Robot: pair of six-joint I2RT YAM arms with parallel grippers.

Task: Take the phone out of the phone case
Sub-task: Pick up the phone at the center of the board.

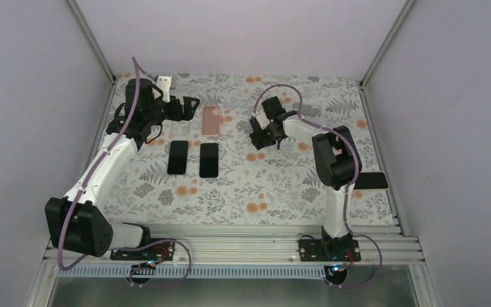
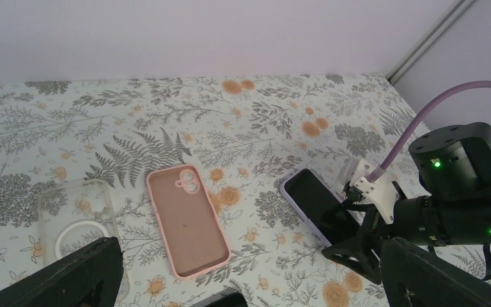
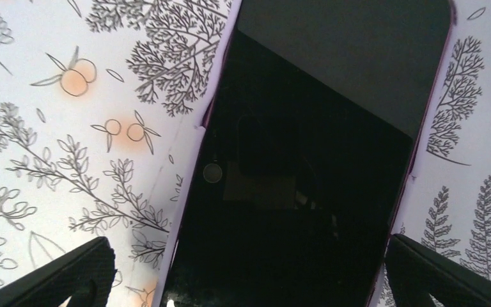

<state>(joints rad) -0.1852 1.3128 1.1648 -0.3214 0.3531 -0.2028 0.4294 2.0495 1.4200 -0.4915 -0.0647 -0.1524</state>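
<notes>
The right gripper (image 3: pixel 249 278) hangs wide open over the lilac-cased phone (image 3: pixel 307 160). The left gripper (image 2: pixel 249 281) is open too, above the empty pink case (image 2: pixel 187 220).

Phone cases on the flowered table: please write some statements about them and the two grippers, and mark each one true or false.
1. The empty pink phone case lies with its inside facing up. True.
2. The black phone in the lilac case is already out of it. False: it sits inside it.
3. The right gripper is shut on the pink case. False: it is open, with one finger on each side of the cased phone.
4. The left gripper grips the clear transparent case. False: it is open and holds nothing.
</notes>
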